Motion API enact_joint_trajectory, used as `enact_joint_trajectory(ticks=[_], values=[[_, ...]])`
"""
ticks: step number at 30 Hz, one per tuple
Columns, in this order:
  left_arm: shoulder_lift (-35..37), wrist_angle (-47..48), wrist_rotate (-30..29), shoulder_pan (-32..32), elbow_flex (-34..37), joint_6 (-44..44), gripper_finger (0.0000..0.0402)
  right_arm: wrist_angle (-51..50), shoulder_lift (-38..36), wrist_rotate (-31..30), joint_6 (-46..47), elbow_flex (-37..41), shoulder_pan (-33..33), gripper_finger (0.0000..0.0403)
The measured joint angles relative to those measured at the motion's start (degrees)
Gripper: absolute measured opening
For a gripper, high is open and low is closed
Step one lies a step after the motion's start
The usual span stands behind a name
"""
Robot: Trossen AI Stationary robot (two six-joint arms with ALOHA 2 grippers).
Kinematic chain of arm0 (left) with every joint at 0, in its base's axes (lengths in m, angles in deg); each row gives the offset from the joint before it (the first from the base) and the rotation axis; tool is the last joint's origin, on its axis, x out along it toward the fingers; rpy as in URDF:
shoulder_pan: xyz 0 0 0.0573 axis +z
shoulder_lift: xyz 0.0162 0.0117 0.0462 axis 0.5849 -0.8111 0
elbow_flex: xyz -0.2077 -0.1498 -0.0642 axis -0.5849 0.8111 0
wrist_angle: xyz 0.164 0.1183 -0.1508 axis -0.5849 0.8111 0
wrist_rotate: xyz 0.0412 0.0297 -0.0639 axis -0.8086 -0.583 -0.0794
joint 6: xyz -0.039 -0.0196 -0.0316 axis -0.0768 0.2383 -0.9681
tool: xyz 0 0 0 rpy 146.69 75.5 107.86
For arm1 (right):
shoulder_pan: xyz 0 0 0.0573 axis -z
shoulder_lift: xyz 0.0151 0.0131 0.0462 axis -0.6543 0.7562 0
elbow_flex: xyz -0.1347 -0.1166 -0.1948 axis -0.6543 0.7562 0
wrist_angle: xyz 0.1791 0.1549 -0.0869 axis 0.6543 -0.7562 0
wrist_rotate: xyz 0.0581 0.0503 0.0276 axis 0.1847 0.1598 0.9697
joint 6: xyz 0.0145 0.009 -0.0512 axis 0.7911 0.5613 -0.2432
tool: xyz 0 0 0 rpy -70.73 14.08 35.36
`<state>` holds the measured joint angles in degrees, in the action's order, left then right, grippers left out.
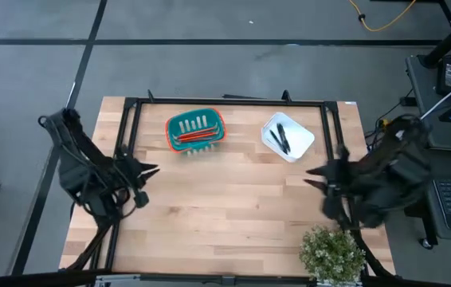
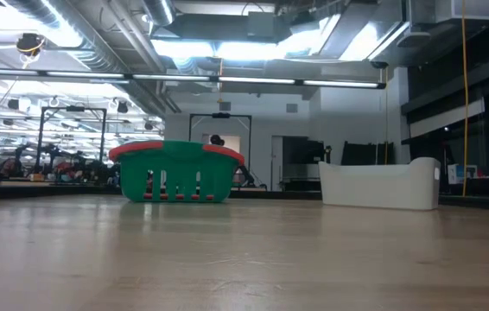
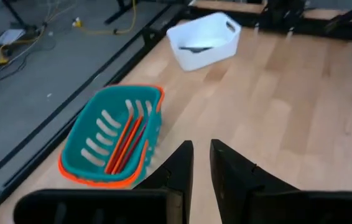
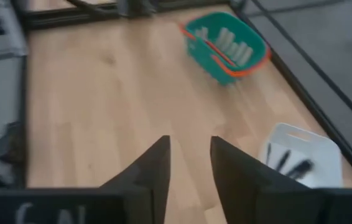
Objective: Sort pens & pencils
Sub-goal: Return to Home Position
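Pencils [image 1: 196, 137] lie in the teal basket [image 1: 170, 127] at eleven o'clock, pens [image 1: 280, 137] in the white bin [image 1: 306, 140] at one. Left gripper [image 1: 152, 171] at nine and right gripper [image 1: 311, 177] at three hang released and empty, sorting apparently done.

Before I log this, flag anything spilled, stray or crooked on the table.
Nothing stands out. The pencils lie in the teal basket, the pens in the white bin, none loose on the table. The left arm and right arm sit at its sides, jaws empty.

pencils [image 1: 194, 137] in basket [image 1: 179, 123], pens [image 1: 281, 140] in bin [image 1: 300, 137] right of it
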<state>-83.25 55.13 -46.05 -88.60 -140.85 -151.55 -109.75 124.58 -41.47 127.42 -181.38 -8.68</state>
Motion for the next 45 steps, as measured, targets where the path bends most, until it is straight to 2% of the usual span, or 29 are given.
enact_joint_trajectory(ticks=[3, 7, 14, 19, 21, 24, 26, 28, 31, 33, 35, 42, 45], values=[[1.36, -0.1, -3.09, -1.51, 0.13, 1.7, 0.005, -0.01, -5.4, -1.0, 0.48, 4.88, -5.94, 0.0098], [4.57, -0.15, -10.52, -3.22, 4.13, 1.5, 0.005, 0.03, -13.53, -6.36, 7.5, 16.67, -10.31, 0.0083], [13.07, -2.68, -12.36, -1.56, 23.1, -11.06, 0.005, 1.19, -30.43, -6.07, 21.96, 42.54, -12.23, 0.0079], [16.01, -19.73, -12.81, -0.54, 36.62, -9.7, 0.005, 13.72, -39.26, -8.42, 18.61, 54.5, -12.26, 0.0079], [16.06, -29.17, -13.02, 0.13, 40.66, -6.03, 0.005, 22.59, -42.07, -10.33, 12.29, 58.38, -12.24, 0.0079], [16.06, -46.84, -13.15, 1.9, 45.8, 4.92, 0.005, 39.43, -45.32, -14.48, -0.3, 64.38, -12.25, 0.0079], [15.95, -61.9, -10.38, 4.23, 49.01, 16.75, 0.005, 50.71, -46.76, -15.01, -8.67, 68.59, -12.04, 0.0079], [15.88, -78.65, -5.25, 7.54, 52.27, 31.83, 0.005, 58.68, -48.02, -13.72, -14.84, 72.32, -11.15, 0.0079], [15.9, -103.58, 7.47, 14.73, 56.84, 53.89, 0.005, 65.83, -49.91, -12.06, -19.52, 76.65, -8.81, 0.0079], [15.94, -114.86, 17.12, 20.1, 59.8, 61.03, 0.005, 66.5, -51.16, -10.22, -19.53, 78.68, -6.51, 0.0079], [15.92, -118.38, 23.19, 24.71, 61.64, 62.3, 0.005, 66.3, -52.64, -7.66, -19.38, 79.88, -4.19, 0.0079], [15.19, -118.3, 35.2, 36.11, 62.38, 63.81, 0.005, 66.12, -61.31, -1.33, -27.7, 80.35, 3.4, 0.0079], [15.2, -120.45, 40.46, 40.87, 63.08, 65.66, 0.005, 65.84, -66.81, -0.96, -32.02, 80.35, 5.42, 0.0079]])
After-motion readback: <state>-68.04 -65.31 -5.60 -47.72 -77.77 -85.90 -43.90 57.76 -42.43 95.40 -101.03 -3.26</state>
